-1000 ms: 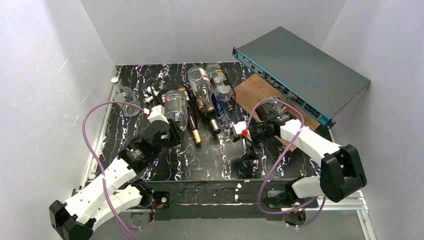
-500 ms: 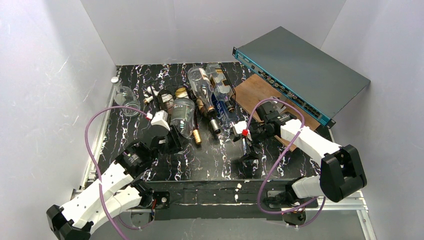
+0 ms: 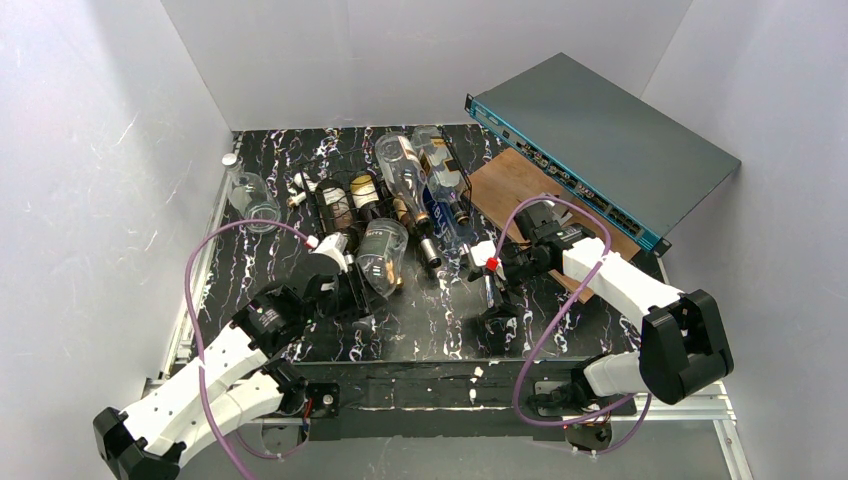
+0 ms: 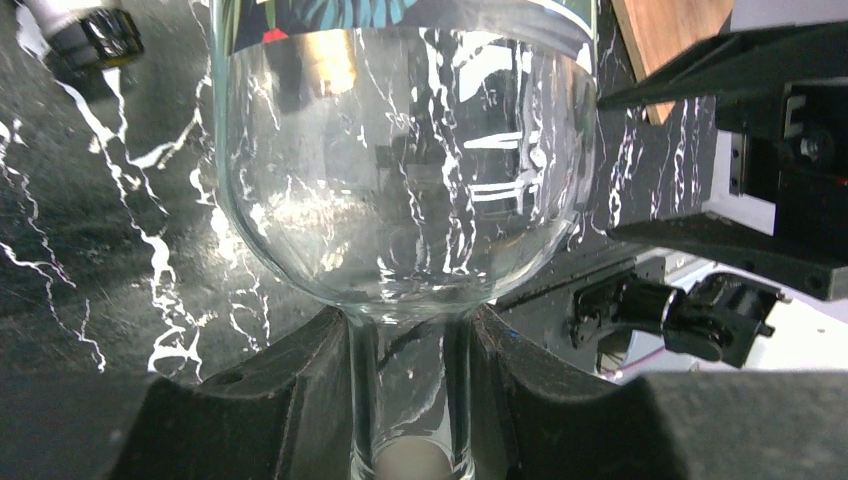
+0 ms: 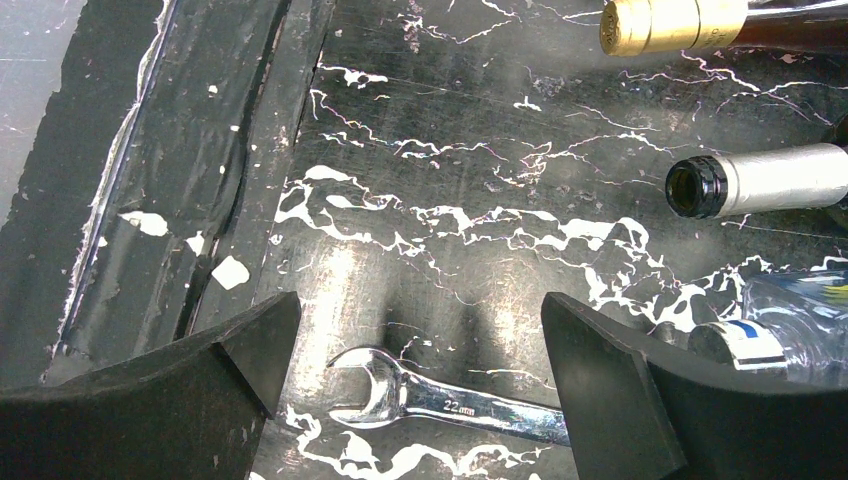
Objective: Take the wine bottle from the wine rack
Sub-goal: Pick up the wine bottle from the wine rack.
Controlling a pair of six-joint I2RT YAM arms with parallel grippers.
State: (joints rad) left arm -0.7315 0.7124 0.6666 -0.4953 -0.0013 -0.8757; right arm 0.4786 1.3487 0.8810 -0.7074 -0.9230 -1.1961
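A clear glass wine bottle (image 3: 384,257) with a pale label hangs just in front of the wine rack (image 3: 331,206), a low black wire frame at the table's back. My left gripper (image 3: 352,291) is shut on its neck. In the left wrist view the neck (image 4: 405,390) sits squeezed between both black fingers (image 4: 290,400), and the rounded shoulder (image 4: 400,170) fills the picture. Several other bottles (image 3: 405,178) lie across the rack. My right gripper (image 3: 497,322) stands open, low over a steel wrench (image 5: 450,402), to the right of the rack.
A flat grey box with a teal edge (image 3: 610,140) leans at the back right over a wooden board (image 3: 512,178). A clear glass (image 3: 252,198) lies at the back left. A gold-capped neck (image 5: 672,22) and a silver-capped neck (image 5: 770,180) point toward the right gripper.
My left gripper has drawn the clear bottle toward the near side and to the right, off the rack's left part, which now shows dark labelled bottles. The right arm has not moved.
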